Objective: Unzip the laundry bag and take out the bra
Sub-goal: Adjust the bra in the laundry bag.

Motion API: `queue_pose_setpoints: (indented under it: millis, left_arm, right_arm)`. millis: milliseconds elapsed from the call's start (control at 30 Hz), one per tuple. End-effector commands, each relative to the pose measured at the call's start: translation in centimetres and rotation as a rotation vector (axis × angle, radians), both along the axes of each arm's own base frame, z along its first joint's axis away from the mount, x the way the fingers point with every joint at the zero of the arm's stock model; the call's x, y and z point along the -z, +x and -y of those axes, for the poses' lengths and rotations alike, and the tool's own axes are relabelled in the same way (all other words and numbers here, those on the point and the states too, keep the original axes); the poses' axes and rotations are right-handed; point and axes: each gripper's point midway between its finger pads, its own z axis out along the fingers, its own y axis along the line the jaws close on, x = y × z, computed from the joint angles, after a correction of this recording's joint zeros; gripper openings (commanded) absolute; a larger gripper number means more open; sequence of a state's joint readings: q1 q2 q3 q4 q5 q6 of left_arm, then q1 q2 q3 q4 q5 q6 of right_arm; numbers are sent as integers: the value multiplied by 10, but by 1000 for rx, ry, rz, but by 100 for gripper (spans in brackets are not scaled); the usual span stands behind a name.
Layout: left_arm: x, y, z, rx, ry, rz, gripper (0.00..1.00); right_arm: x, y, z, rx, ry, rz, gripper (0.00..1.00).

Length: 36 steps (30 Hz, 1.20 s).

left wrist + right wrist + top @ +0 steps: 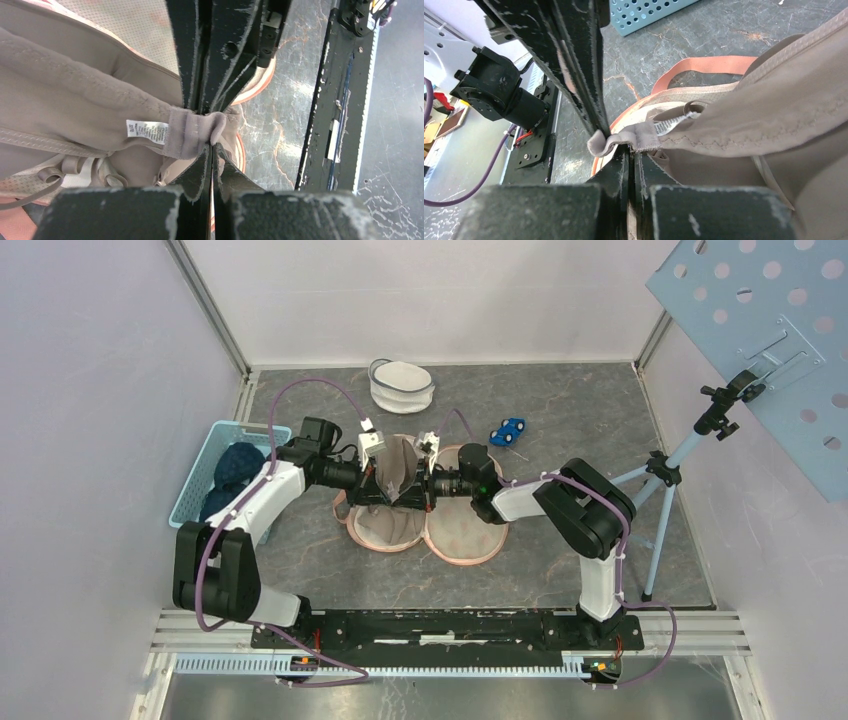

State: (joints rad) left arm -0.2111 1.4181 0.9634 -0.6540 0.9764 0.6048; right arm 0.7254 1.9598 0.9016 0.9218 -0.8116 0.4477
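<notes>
beige bra point(75, 110) end clamped in left claw point(212, 150) and right claw point(628, 150), tips meeting over laundry bag point(465, 535).

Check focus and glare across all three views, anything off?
Top external: even, diffuse light, soft shadows, all sharp. Left wrist: glare streaks on the dark stone-patterned tabletop; left tool base blurred at frame bottom; white care label print unreadable. Right wrist: right tool body soft up close, beige fabric bra stitching crisp.
</notes>
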Motion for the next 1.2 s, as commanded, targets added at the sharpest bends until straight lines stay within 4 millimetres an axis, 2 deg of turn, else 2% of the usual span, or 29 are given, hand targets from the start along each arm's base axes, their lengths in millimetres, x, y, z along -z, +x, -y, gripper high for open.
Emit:
queue_pose_setpoints:
  millis: [0, 267, 400, 467, 567, 733, 933, 1067, 1100, 1167]
  left_arm:
    - [1, 27, 3, -75, -4, 39, 2]
    - [-4, 78, -7, -296, 16, 80, 2]
    - [-5, 88, -12, -335, 30, 80, 2]
    - [-3, 86, -12, -325, 37, 59, 2]
    - [-1, 73, -7, -262, 23, 21, 2]
    - [-18, 39, 7, -105, -84, -10, 2]
    - [-21, 19, 8, -7, -104, -15, 2]
    - [-19, 17, 7, -3, -91, -21, 2]
    - [-19, 16, 7, 5, -91, -22, 3]
    - [-19, 16, 7, 9, -95, -23, 16]
  right_arm:
    - [-25, -6, -4, -49, 79, 81, 0]
    - [-15, -12, 4, -62, 36, 140, 0]
    - [-19, -15, 6, -76, 45, 180, 0]
    - [-24, -18, 5, -89, 55, 213, 0]
    - [-31, -18, 4, -104, 51, 288, 0]
    - [-27, -12, 3, -108, 11, 368, 0]
    - [-24, -10, 3, -110, -2, 375, 0]
    - [-28, -7, 1, -108, 1, 394, 0]
    - [-29, -7, 0, -111, 1, 397, 0]
    - [-30, -6, -1, -111, 1, 399, 0]
